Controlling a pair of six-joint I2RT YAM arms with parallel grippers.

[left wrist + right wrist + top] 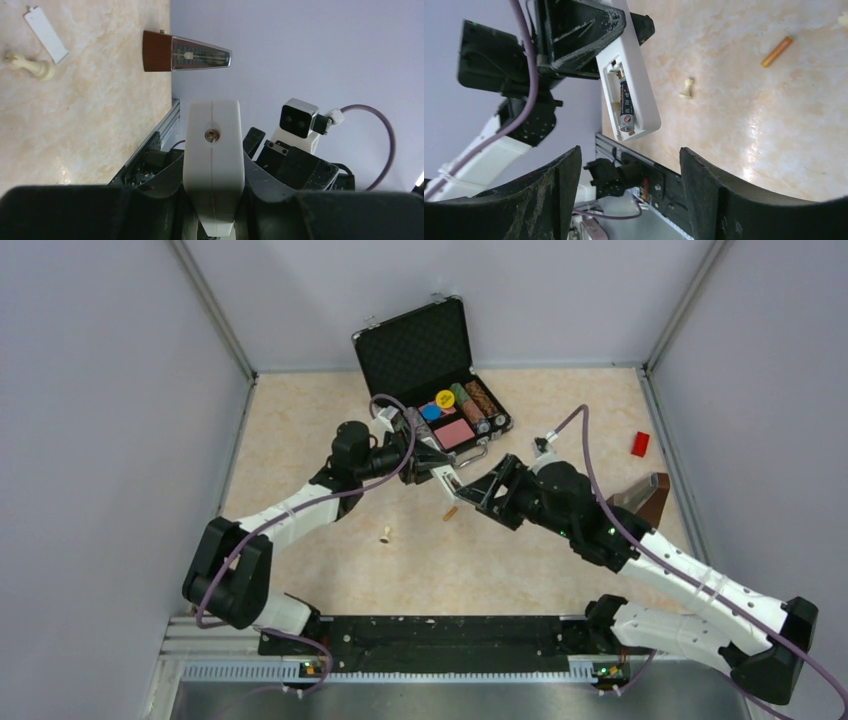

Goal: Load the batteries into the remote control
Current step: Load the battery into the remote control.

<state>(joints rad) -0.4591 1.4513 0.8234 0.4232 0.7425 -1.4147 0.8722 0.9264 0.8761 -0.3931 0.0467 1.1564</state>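
My left gripper [438, 466] is shut on the white remote control [447, 478] and holds it above the table; the remote's end face shows in the lower middle of the left wrist view [212, 160]. In the right wrist view the remote [640, 75] shows its open slot with the blackish battery [625, 102] lying in it. The copper-orange battery [450, 512] lies on the table below the remote, and it also shows in the right wrist view [776, 51]. My right gripper [480, 492] is open and empty, facing the remote from a short distance [629, 155].
An open black case [415, 355] with coloured chips stands at the back. A cream pawn [385, 534] lies left of centre. A brown metronome [648, 498] and a red block [640, 444] sit at the right. A white cover strip [46, 34] lies by a pawn [30, 66].
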